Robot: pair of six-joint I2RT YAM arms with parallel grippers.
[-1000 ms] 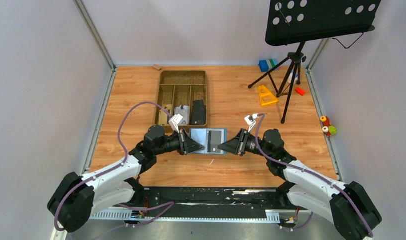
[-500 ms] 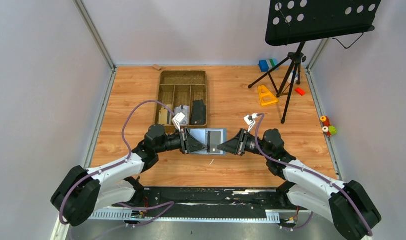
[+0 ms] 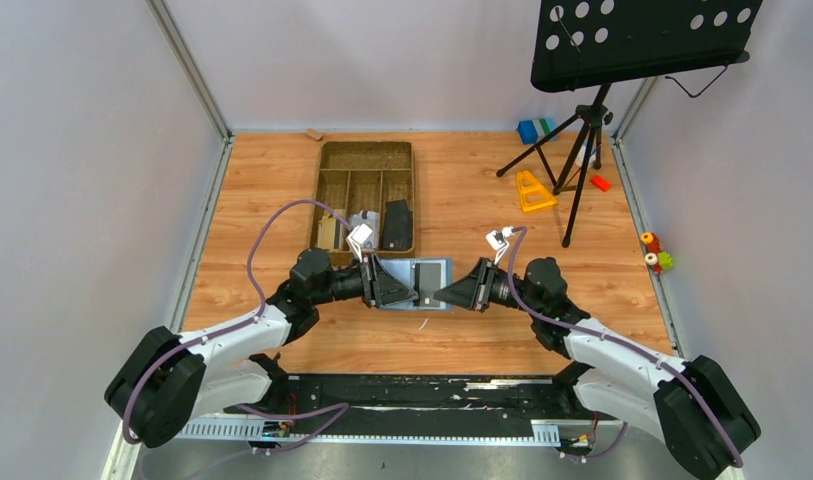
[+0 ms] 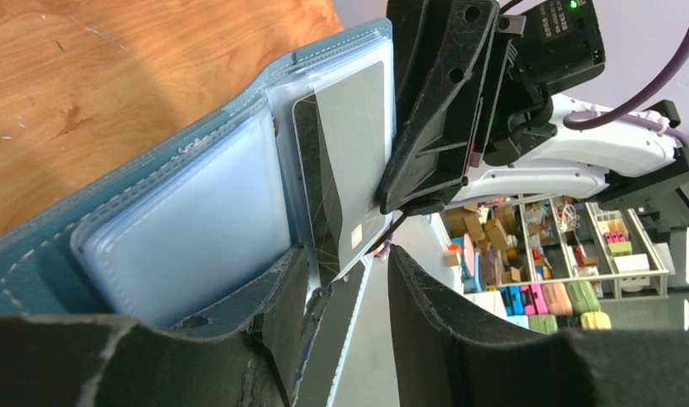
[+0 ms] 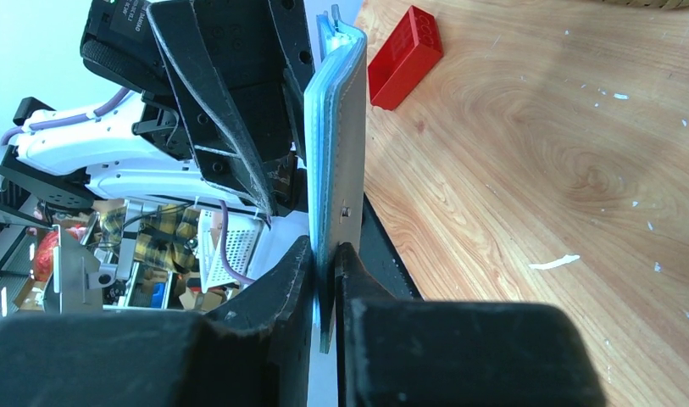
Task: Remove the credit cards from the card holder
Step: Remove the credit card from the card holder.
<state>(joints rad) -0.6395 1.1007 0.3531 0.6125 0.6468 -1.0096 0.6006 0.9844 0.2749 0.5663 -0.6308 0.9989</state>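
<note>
The card holder is open just on the near side of the tray, between the two grippers. The right gripper is pinched narrow on the holder's edge, while the left gripper sits at the holder's other side with its fingers partly apart, clamping nothing. A card with a dark stripe sits in a holder pocket, its end poking out towards the left fingers.

A brown divided tray sits just beyond the left gripper, a music stand well beyond the right gripper.
</note>
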